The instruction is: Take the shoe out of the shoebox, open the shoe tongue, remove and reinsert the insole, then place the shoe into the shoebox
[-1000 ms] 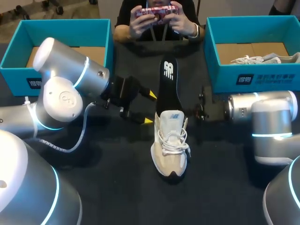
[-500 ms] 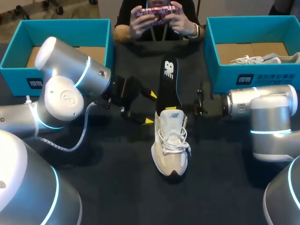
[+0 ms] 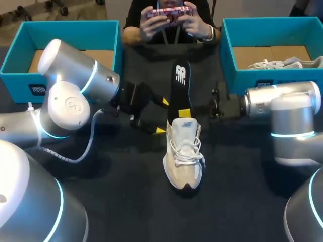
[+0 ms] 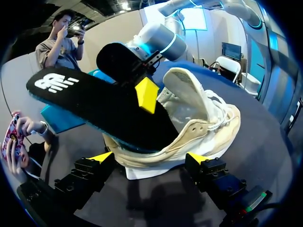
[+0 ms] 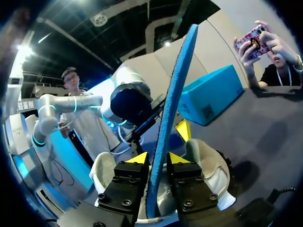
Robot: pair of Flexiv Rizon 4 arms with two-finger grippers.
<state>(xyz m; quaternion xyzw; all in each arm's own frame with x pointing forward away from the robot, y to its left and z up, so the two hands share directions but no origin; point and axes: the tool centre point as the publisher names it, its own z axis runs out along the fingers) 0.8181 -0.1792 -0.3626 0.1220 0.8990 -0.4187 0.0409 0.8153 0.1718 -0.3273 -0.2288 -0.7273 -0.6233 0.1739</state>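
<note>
A cream sneaker stands on the dark table, toe toward me. The black insole slants up out of its heel opening, forepart inside the shoe. My right gripper reaches in from the right and is shut on the insole, just above the shoe's collar, with a yellow tip on either face. My left gripper stands wide open just left of the heel, holding nothing. In the left wrist view its tips flank the heel end of the shoe, without touching, below the insole.
A teal shoebox at the back right holds another pale shoe. A second teal box stands at the back left. Bare dark table lies in front of the sneaker.
The right arm has shifted slightly and one of its yellow tips has come into sight beside the insole. The insole's free end has hardly moved. Left arm and shoe have kept still.
</note>
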